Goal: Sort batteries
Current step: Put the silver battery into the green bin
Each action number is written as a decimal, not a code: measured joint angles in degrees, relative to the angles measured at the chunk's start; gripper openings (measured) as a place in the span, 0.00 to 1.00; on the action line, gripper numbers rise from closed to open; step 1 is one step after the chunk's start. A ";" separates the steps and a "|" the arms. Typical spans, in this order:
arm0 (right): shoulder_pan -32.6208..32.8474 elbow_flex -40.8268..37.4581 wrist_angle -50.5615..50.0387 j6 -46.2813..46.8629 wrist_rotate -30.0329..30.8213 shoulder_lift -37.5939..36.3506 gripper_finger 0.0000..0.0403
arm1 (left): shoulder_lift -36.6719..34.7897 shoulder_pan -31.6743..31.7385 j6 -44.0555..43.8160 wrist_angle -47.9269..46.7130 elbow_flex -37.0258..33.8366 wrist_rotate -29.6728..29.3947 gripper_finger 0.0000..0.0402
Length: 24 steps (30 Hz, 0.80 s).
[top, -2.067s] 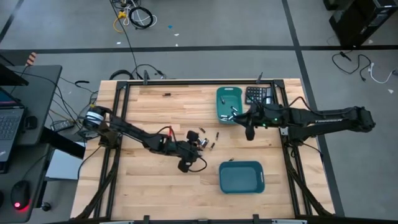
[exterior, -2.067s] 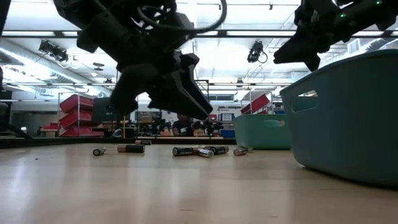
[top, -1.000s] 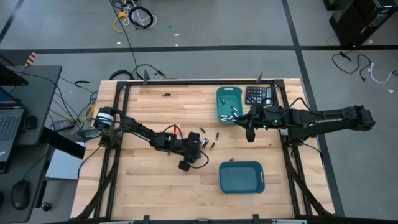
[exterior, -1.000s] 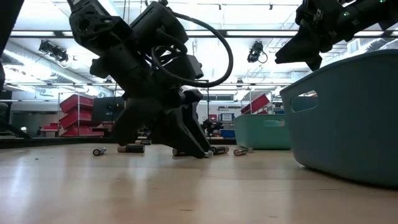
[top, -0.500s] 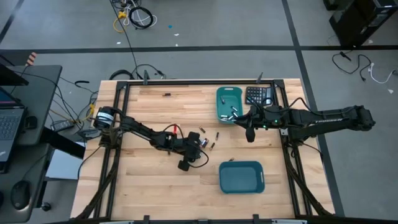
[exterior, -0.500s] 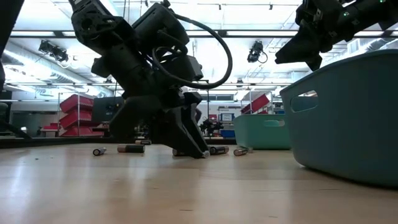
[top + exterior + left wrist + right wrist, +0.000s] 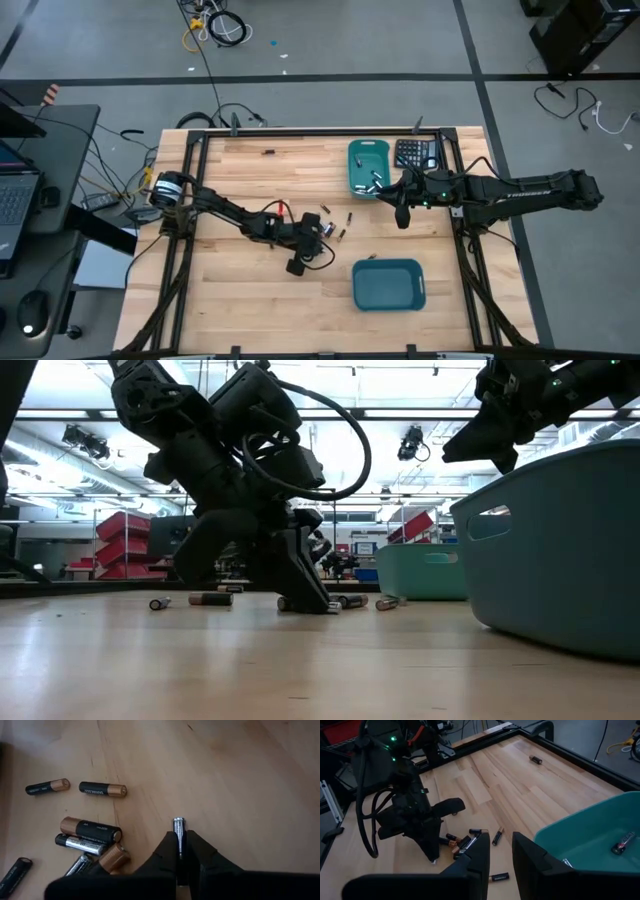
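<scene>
Wood tabletop (image 7: pixel 250 290) fills mid-frame in the high view; two teal bins, one upper centre (image 7: pixel 366 166) holding a few cells, one lower right (image 7: pixel 388 284) looking empty. Left claw (image 7: pixel 180 851) is down at frame centre and has just snapped from spread to shut at a silvery battery (image 7: pixel 178 831), lying just clear of the loose pile of batteries (image 7: pixel 92 832). So: pick, lift and bin drop come next, I'd judge. Right claw (image 7: pixel 498 851) hangs partly open, gripping nothing, by the upper bin.
</scene>
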 joint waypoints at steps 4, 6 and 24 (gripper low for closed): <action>0.00 0.00 0.04 0.00 0.00 0.00 0.17 | 0.18 -0.09 -0.13 1.71 -0.04 -0.04 0.03; 0.00 0.00 0.04 0.00 0.00 0.00 0.17 | 0.21 -0.09 -0.28 2.22 -0.07 -0.04 0.03; 0.00 0.00 0.06 0.00 0.00 0.00 0.17 | 0.34 -0.33 -2.51 3.44 -0.11 -0.42 0.03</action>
